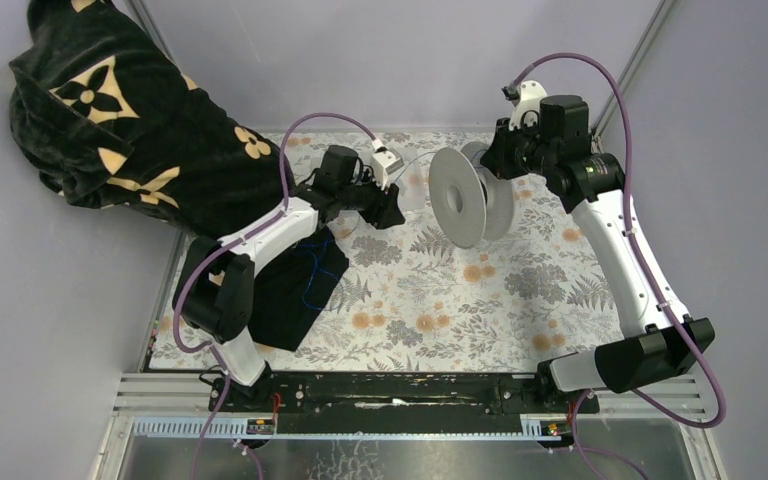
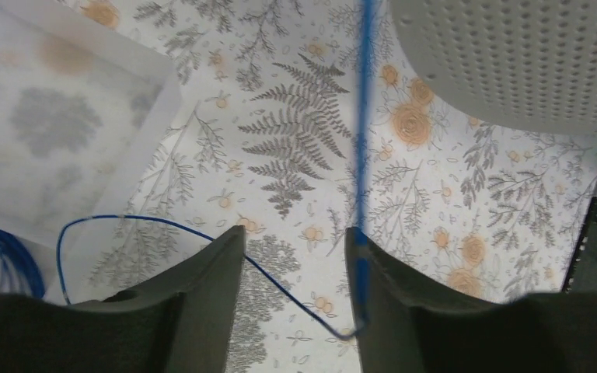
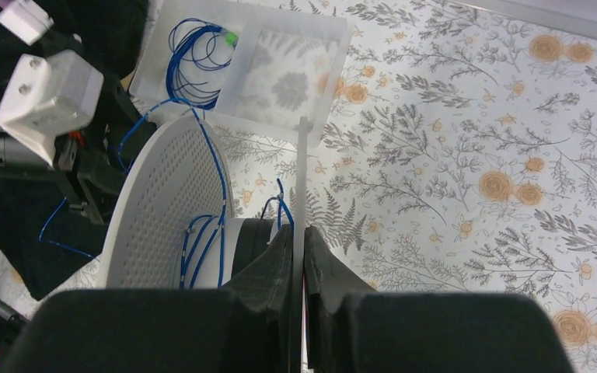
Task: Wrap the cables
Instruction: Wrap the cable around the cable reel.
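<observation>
A grey-white perforated spool (image 1: 457, 195) hangs above the table's far middle. My right gripper (image 3: 301, 229) is shut on the spool's thin flange edge (image 3: 301, 171). Blue cables (image 3: 202, 249) run around the hub and up over the other flange (image 3: 163, 202). One taut blue cable (image 2: 364, 116) runs from the spool (image 2: 513, 62) down the inner face of the right finger of my left gripper (image 2: 295, 231), then slants across the gap. That gripper stands open just left of the spool (image 1: 392, 210). More cables lie coiled (image 3: 198, 50) in a clear tray (image 3: 322, 85).
A black cloth (image 1: 295, 290) with a loose blue strand lies under the left arm. A large black garment with beige flowers (image 1: 140, 140) is heaped at the far left. The tray (image 2: 62, 116) sits on the floral table cover (image 1: 480, 290).
</observation>
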`<act>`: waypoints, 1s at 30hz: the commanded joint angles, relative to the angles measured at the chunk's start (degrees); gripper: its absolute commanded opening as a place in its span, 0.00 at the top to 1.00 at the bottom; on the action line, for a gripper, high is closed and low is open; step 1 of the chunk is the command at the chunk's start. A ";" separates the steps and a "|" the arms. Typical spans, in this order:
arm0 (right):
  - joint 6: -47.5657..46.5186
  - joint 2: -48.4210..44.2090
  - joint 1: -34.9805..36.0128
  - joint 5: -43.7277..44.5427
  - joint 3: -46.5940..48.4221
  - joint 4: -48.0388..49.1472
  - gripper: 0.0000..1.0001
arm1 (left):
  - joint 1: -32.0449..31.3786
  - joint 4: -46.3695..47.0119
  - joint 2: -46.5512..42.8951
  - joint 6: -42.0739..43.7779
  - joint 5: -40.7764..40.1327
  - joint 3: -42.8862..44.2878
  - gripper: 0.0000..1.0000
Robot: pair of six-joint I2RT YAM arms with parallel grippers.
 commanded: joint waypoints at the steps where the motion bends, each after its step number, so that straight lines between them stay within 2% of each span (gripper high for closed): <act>1: 0.11 -1.28 -0.44 -4.55 4.79 1.45 1.00 | 2.27 4.89 -1.46 1.65 2.17 0.52 0.37; 6: -0.59 -1.49 -0.51 -6.52 5.74 -0.86 1.00 | 3.34 3.81 -0.13 5.83 6.29 2.32 0.19; 9: -1.10 -1.92 -0.53 -7.65 5.74 -1.88 1.00 | 4.05 3.03 0.60 8.84 9.98 2.67 0.13; 14: -1.69 -2.52 -0.50 -9.13 5.66 -2.96 1.00 | 4.95 0.63 1.03 17.01 17.66 2.17 0.08; 16: -2.17 -2.51 -0.55 -9.25 5.75 -3.53 1.00 | 5.83 -1.85 1.08 22.35 21.36 2.06 0.01; 19: -2.82 -2.60 -0.51 -9.38 5.31 -4.19 1.00 | 7.04 -8.82 1.41 30.30 25.85 3.51 0.00; 27: -3.39 -2.33 -0.52 -10.03 4.94 -5.02 1.00 | 11.49 -19.93 2.54 42.52 30.57 6.83 0.00; 30: -3.47 -2.25 -0.49 -10.19 5.12 -5.11 1.00 | 13.11 -22.23 4.38 42.99 29.66 9.29 0.00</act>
